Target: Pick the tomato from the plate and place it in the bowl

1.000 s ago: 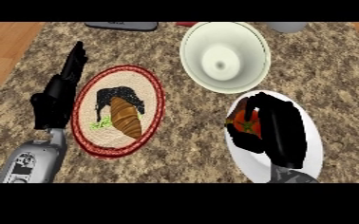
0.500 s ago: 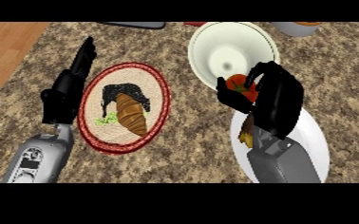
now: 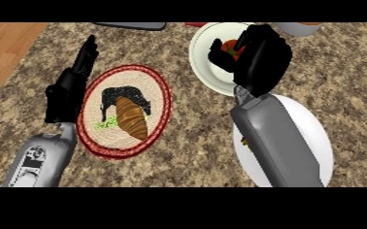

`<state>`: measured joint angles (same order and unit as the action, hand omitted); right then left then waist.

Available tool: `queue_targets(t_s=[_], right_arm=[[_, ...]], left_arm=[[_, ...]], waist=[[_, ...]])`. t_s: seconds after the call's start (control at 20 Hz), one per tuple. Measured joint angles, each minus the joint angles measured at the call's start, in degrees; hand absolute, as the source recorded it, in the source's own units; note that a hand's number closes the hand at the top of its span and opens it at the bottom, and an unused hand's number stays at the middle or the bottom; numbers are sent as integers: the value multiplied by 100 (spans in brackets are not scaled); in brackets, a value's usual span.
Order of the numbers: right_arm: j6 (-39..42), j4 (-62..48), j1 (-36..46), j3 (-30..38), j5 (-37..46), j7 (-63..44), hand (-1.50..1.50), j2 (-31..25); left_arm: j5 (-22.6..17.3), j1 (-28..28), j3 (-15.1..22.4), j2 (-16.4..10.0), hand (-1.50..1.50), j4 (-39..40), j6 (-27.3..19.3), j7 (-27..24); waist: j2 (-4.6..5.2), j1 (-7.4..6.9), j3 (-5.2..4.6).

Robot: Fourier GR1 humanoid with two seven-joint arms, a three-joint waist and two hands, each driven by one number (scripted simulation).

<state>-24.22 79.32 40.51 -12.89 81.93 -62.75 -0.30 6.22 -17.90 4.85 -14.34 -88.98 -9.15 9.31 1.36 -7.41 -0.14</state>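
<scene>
The right hand [image 3: 259, 60] is holding the tomato [image 3: 231, 45], fingers curled round it, over the bowl [image 3: 203, 70], clear of the plate [image 3: 315, 140]; only letting go is left.

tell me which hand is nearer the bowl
Right. The right hand hangs over the bowl, curled round the tomato; the left hand rests far off, left of the red-rimmed plate.

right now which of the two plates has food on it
Both. The red-rimmed plate at the left holds a brown pastry. The white plate, partly covered by the right forearm, shows a bit of brown food on its visible part.
</scene>
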Motion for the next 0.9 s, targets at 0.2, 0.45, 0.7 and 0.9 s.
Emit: queue_targets(t_s=[0.2, 0.45, 0.7, 0.9], right_arm=[[-139, -989, 568, 236, 378, -136, 150, -7], [-308, -2238, 918, 603, 885, -201, 150, -12], [-704, -3184, 1025, 1111, 1193, -80, 150, -29], [-1155, -3523, 1095, 1736, 808, 169, -150, -21]], left_arm=[[27, 25, -57, -1, 0, 49, -47, -22], [21, 160, -136, -41, 0, -8, -59, -40], [-2, 256, -248, -84, 0, -28, -56, -64], [-54, 281, -288, -100, 0, -107, -15, -26]], waist=[[-13, 136, 3], [-22, 262, 7], [-33, 395, 13], [-22, 415, 21]])
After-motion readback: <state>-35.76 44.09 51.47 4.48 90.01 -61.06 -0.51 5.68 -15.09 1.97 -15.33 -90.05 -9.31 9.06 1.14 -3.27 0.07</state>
